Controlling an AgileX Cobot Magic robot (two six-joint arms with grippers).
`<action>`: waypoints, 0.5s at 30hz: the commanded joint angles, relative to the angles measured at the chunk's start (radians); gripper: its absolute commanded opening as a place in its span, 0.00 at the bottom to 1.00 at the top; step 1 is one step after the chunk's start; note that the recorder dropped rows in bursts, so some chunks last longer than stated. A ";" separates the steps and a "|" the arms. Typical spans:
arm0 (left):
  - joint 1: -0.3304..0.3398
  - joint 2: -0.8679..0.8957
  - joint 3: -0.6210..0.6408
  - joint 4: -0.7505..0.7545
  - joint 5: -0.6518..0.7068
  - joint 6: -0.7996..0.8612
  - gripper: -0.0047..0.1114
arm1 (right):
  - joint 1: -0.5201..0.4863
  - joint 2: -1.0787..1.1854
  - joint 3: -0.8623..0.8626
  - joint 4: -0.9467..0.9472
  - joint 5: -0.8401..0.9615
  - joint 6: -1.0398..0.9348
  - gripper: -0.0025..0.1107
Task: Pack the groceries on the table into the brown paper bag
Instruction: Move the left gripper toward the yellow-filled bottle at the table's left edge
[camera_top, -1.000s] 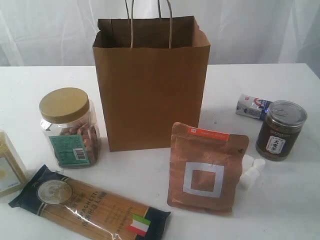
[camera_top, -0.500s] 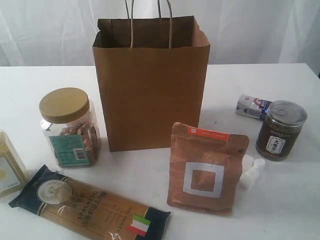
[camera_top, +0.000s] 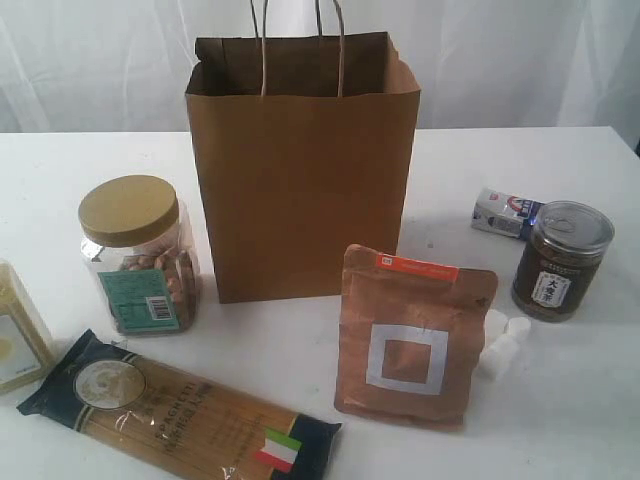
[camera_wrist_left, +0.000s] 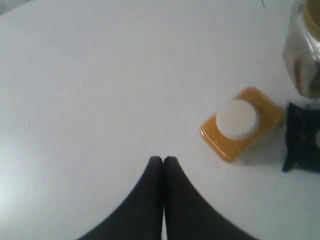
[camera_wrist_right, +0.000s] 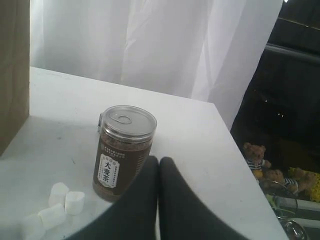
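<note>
The right pincer (camera_wrist_right: 158, 160) is closed with nothing in it, and the dark jar (camera_wrist_right: 122, 150) stands ahead of its tips and a little to the left, well clear of them. The jar is upright near the right edge of the tabletop (camera_top: 560, 410), its long axis vertical and its silver lid up, with the marshmallows (camera_wrist_right: 60, 205) just beside it on the side toward the bag (camera_top: 300, 190). The left pincer (camera_wrist_left: 163, 159) is also closed and empty, over bare tabletop by the left edge. The pale box (camera_wrist_left: 242, 127) lies ahead of it and off to one side, clearly apart from the tips. As I judge it, the right pincer's jaws must part before they can take the jar's round side. The bag stands mid-tabletop toward the far edge, mouth open upward and taller than the jar, so the jar would have to rise over the rim
</note>
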 joint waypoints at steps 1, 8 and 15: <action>0.020 0.034 0.043 -0.006 0.046 0.058 0.04 | -0.003 0.001 0.001 -0.004 -0.010 0.009 0.02; 0.220 0.150 0.100 -0.153 -0.129 -0.021 0.04 | -0.003 0.001 0.001 -0.004 -0.010 0.009 0.02; 0.460 0.236 0.100 -0.745 -0.237 0.228 0.04 | -0.003 0.001 0.001 -0.004 -0.010 0.009 0.02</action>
